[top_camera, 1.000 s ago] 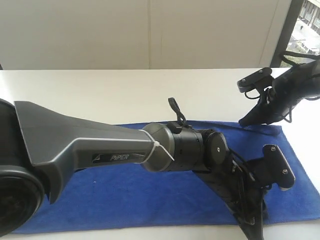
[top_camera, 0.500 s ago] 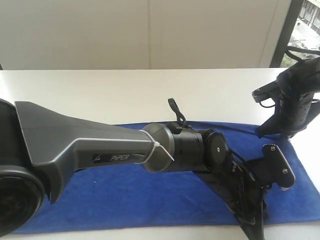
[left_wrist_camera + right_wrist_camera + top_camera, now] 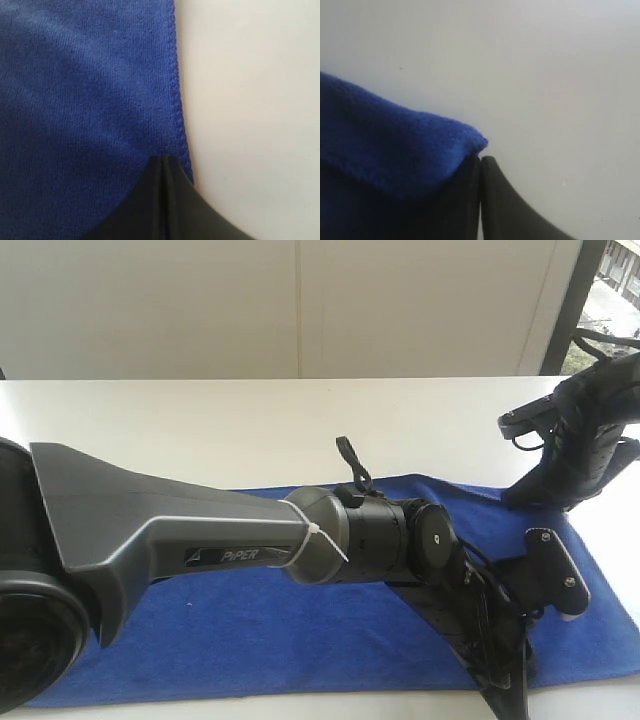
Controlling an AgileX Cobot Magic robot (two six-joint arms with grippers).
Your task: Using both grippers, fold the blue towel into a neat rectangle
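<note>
Blue towel (image 3: pixel 250 640) lies spread on the white table (image 3: pixel 200 430), long axis left to right, in the near half of the scene. Its near edge runs just inside the table's near edge. It is mostly flat, except the far right corner, which is drawn up off the table. Left arm (image 3: pixel 180 530) comes in from the near left and crosses over the towel to right of centre, wrist bent down. Left gripper (image 3: pixel 164 161) points down at the towel's near edge, toward the right end. Left wrist view: jaws pressed together, tip resting on the cloth just inside the stitched hem (image 3: pixel 176 100), table right beside it. Cloth there lies flat, and it is not possible to tell whether any of it is caught between the jaws. Right arm (image 3: pixel 590 430) comes in from the far right, and the right gripper (image 3: pixel 480 159) slants down to the towel's far right corner. Right wrist view: jaws together, a thick fold of the towel's edge bunched at the tip and lapping over one side of it, lifted off the table. That reads as pinched on the towel. The two grippers are well apart, one at the near edge and one at the far corner, both at the towel's right end. White wall (image 3: pixel 300 300) stands behind the table.
</note>
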